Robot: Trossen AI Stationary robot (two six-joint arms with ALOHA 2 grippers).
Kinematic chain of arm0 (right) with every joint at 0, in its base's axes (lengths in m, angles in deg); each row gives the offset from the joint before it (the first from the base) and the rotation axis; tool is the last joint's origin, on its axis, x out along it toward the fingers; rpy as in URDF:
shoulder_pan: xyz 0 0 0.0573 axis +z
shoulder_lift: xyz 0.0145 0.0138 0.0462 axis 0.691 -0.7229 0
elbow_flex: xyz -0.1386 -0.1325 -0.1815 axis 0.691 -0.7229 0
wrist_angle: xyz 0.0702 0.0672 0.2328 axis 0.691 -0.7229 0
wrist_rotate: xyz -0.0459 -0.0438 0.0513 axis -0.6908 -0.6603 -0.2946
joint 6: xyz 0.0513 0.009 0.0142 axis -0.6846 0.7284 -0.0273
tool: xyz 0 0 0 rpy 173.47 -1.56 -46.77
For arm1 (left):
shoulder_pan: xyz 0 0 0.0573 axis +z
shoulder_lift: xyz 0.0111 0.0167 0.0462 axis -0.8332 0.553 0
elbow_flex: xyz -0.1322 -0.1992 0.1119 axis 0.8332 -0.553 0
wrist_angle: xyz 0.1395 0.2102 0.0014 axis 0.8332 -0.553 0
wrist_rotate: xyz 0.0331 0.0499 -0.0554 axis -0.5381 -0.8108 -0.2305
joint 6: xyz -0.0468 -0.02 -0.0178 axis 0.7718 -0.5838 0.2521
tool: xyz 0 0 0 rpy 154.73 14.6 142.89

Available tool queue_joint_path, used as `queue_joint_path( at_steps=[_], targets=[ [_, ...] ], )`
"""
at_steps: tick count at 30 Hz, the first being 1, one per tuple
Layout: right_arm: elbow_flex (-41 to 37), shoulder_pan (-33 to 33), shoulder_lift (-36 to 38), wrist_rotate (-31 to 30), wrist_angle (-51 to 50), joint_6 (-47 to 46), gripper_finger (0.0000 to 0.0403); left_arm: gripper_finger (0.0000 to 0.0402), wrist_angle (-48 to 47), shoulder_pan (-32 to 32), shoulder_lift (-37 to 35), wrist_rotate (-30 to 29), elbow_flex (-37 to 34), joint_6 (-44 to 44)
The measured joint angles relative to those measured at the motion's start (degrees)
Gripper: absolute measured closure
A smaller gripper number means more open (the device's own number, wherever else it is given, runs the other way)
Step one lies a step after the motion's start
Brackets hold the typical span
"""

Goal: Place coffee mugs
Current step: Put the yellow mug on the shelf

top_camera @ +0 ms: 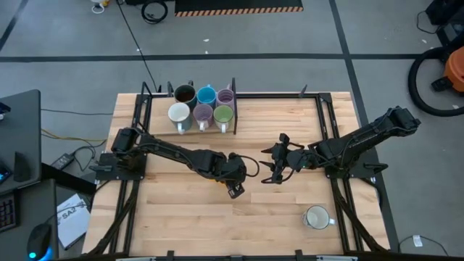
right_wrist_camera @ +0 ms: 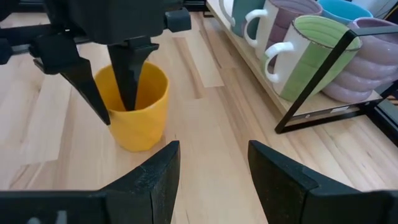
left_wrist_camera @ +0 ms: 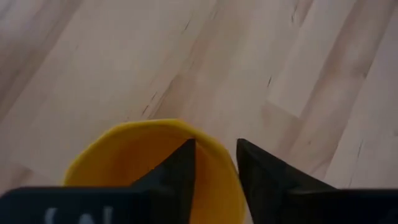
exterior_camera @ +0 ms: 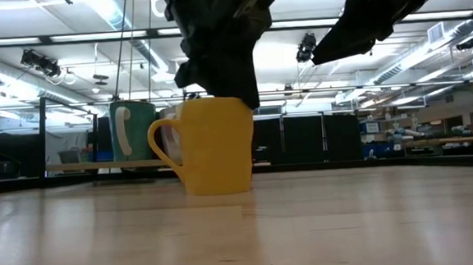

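The left tool stands over the middle of the wooden surface, closing on the rim of the orange mug: one finger reaches down inside the cup and the other runs down its outer wall, with the wall loosely between them, as the left wrist view also shows. The mug stands upright with its base on the surface, its handle sticking out to one side in the low view. The right tool hangs just beside the left one, a little above the boards, its two fingers spread apart and holding nothing, pointed toward the orange mug. At the far edge of the surface, a black wire rack holds six mugs in two rows: a dark brown mug, a blue mug and a lilac mug behind, and a white mug, a second lilac mug and a green mug in front. Another white mug stands alone near the front right corner of the surface, well apart from both tools.
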Motion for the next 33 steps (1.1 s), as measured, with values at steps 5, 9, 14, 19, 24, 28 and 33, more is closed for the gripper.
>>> queue_joint_path(
  at_steps=[5, 9, 14, 19, 24, 28, 33],
  targets=[
    [0.00, 0.00, 0.00, 0.00, -0.01, -0.02, 0.0208, 0.0336, -0.85, -0.11, -0.03, 0.24, 0.00, -0.78],
    [0.00, 0.00, 0.00, 0.06, -0.01, -0.42, 0.0208, 0.0373, -2.10, -0.11, -0.15, 2.54, 0.12, -1.75],
    [0.00, -0.02, 0.00, 0.07, -0.01, -0.42, 0.0208, 0.0379, -4.90, -0.55, -0.30, 5.60, 0.26, -8.26],
    [0.00, -0.02, 0.00, 0.26, -0.01, -0.85, 0.0208, 0.0372, -8.46, -2.30, -0.48, 7.61, 0.31, -20.11],
    [0.00, -0.02, 0.00, 0.57, -0.01, -0.98, 0.0208, 0.0373, -13.00, -4.67, -0.46, 7.95, 0.32, -33.24],
    [0.00, -0.02, 0.00, 0.56, -0.01, -0.96, 0.0208, 0.0363, -15.08, -6.42, -0.39, 7.85, 0.20, -38.12],
    [0.00, 0.00, 0.00, 0.55, 0.03, -0.96, 0.0208, 0.0330, -15.76, -7.61, 0.20, 7.43, -0.25, -36.05]
  ],
)
